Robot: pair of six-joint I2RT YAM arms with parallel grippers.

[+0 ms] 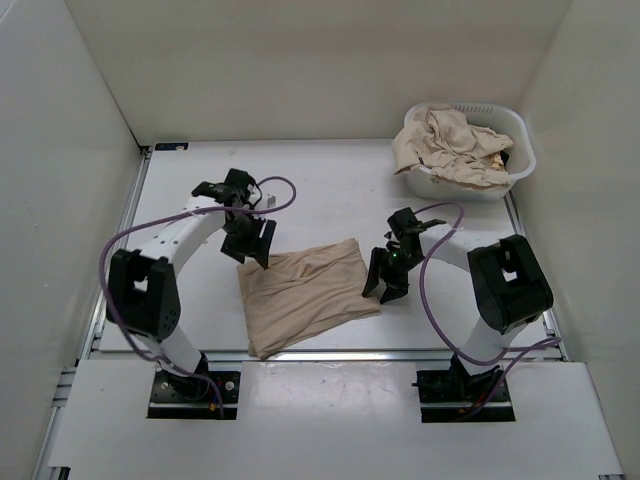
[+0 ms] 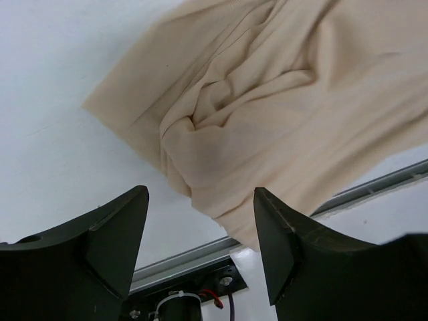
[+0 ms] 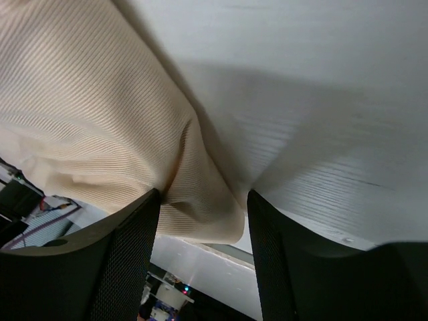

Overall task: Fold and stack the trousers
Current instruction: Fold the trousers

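L side: left gripper [image 1: 257, 252] hangs at far-left corner of the folded trousers [image 1: 305, 295]. Jaws spread, released. Wrist view: nothing between its fingers [image 2: 114, 234]; cloth lies on the table past them.

Centre: folded trousers = one flat tan rectangle, set askew on white table [image 1: 330, 190], near side, between the two arms. Surface creased, w/ a bunched ridge toward the left end.

R of centre: right gripper [image 1: 386, 288] at right edge of the folded trousers, low to table. Jaws apart, not clenched. Wrist view: a fold of the cloth's edge sits in the gap between its fingers [image 3: 127, 267]; contact w/ pads: cannot tell.

Far right: white slotted basket [image 1: 520, 150] in far-right corner of table. More tan trousers [image 1: 450, 145] heaped inside, some draped over its left rim.
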